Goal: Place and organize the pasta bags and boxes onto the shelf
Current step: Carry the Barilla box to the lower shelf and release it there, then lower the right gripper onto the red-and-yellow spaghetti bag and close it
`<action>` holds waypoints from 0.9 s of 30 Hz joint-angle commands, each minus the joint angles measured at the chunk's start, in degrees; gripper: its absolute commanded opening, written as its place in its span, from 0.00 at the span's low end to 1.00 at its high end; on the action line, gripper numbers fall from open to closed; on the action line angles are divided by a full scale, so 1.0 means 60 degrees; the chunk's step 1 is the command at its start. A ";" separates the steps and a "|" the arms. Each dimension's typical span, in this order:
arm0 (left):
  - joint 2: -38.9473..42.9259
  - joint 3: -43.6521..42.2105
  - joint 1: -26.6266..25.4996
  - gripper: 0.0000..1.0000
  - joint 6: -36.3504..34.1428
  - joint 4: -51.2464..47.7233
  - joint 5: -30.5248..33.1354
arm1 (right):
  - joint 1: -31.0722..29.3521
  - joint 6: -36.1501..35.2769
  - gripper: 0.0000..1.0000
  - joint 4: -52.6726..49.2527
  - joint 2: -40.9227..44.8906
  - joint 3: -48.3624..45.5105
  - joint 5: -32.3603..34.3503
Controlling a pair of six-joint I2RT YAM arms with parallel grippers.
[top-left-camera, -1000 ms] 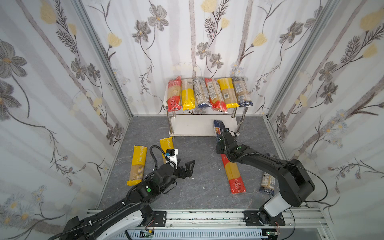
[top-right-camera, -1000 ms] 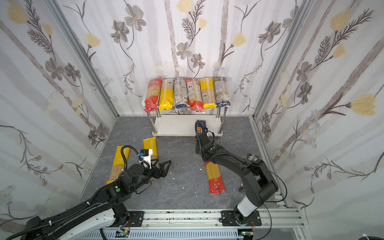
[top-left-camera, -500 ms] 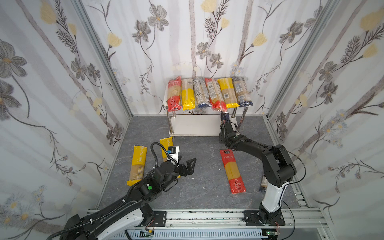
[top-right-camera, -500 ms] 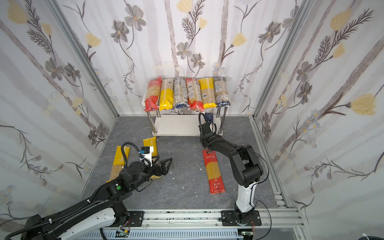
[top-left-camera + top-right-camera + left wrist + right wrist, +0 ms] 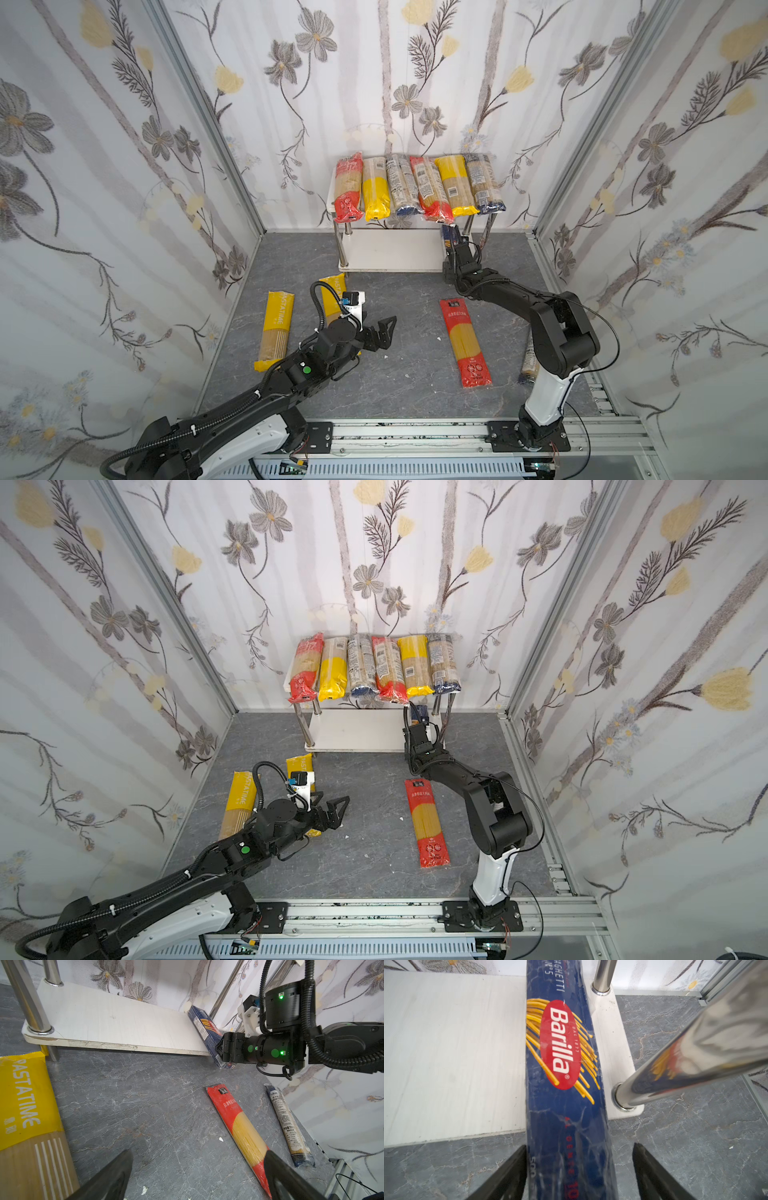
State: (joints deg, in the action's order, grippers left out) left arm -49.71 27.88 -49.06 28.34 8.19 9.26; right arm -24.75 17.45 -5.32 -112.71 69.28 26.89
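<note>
In both top views my right gripper [image 5: 454, 249] sits at the white two-tier chrome-legged shelf [image 5: 390, 249]; the dark blue Barilla spaghetti box [image 5: 449, 235] lies partly on its lower board. Left wrist: my left gripper [image 5: 198, 1152] gapes wide above the grey floor [image 5: 145, 1095]. Right wrist: right jaws apart, straddling the box's overhanging end.

Left fingers [image 5: 108, 1178] spread wide, right fingers [image 5: 654, 1178] parted

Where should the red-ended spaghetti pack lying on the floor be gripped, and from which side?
Grip the red-ended spaghetti pack at its clear middle, from straight above, closing across its narrow width. It lies flat on the grey floor, touching nothing else, so a mid-length hold should probably keep it level.
</note>
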 commanded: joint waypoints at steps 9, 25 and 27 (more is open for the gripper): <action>0.1262 -0.0962 0.0017 1.00 0.0853 0.0335 0.0262 | -0.0558 0.0434 0.90 -0.0299 0.2166 -0.1721 0.0425; 0.1639 -0.2347 -0.1002 1.00 0.2304 0.0511 0.0550 | -0.3597 0.4861 0.93 -0.2036 0.5978 -0.6365 0.0148; 0.1581 -0.2416 -0.1116 1.00 0.2434 0.0542 0.0605 | -0.4159 0.5803 0.94 -0.2515 0.6180 -0.6665 0.0359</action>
State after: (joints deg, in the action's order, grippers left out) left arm -39.94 13.78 -55.24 40.97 9.45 11.05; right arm -47.27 41.69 -16.99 -76.71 30.79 26.57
